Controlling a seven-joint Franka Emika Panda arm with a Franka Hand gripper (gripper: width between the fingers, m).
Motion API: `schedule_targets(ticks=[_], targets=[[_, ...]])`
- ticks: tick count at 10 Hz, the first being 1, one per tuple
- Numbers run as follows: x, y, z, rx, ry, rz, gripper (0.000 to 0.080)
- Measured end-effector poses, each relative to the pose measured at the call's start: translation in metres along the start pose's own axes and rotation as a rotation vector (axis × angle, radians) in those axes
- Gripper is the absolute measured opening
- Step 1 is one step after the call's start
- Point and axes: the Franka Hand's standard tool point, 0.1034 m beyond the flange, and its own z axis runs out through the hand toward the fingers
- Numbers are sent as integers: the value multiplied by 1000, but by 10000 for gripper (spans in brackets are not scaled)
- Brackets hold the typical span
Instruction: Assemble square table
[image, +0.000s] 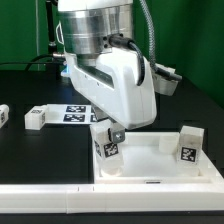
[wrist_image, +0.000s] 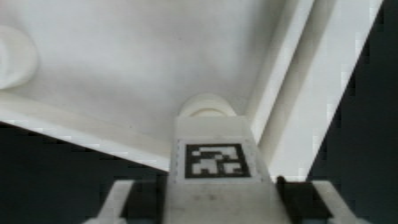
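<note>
Gripper (image: 110, 136) clamps a leg (image: 107, 146), with a finger (wrist_image: 135, 203) on either flank of the white block, as the wrist view shows. The leg stands upright, its black-white tag (wrist_image: 215, 160) facing the wrist camera and its rounded end pointing down toward the tabletop (image: 150, 160). In the exterior view the held leg hangs over the tabletop's corner on the exterior view's left, within the raised rim (wrist_image: 294, 90). Whether its end touches the tray floor I cannot tell. The wrist view also shows part of a round socket (wrist_image: 9, 60), off to one side of the leg and apart from it.

The tabletop lies flat on the black table (image: 30, 150), toward the exterior view's right. A second leg (image: 188, 146) stands upright in its near corner on that side, tag outward. A third leg (image: 37, 118) lies loose on the table toward the exterior view's left, well apart from the tabletop, and a fourth leg (image: 3, 115) sits at the frame edge, cut off. The marker board (image: 76, 112) lies flat between the third leg and the arm, partly hidden by the arm. A long white bar (image: 45, 198) runs along the table's near edge, just beside the tabletop.
</note>
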Motion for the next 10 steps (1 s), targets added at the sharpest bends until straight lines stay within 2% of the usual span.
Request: schedule_targets(ticks=[2, 3, 4, 7, 9, 10], targets=[[-1, 0, 0, -2, -2, -72, 292], [-1, 0, 1, -2, -1, -132, 535], [-1, 0, 1, -2, -1, -223, 625], [-1, 1, 1, -10, 3, -470, 648], [-6, 0, 0, -69, 29, -752, 649], [-7, -1, 0, -78, 31, -853, 649]])
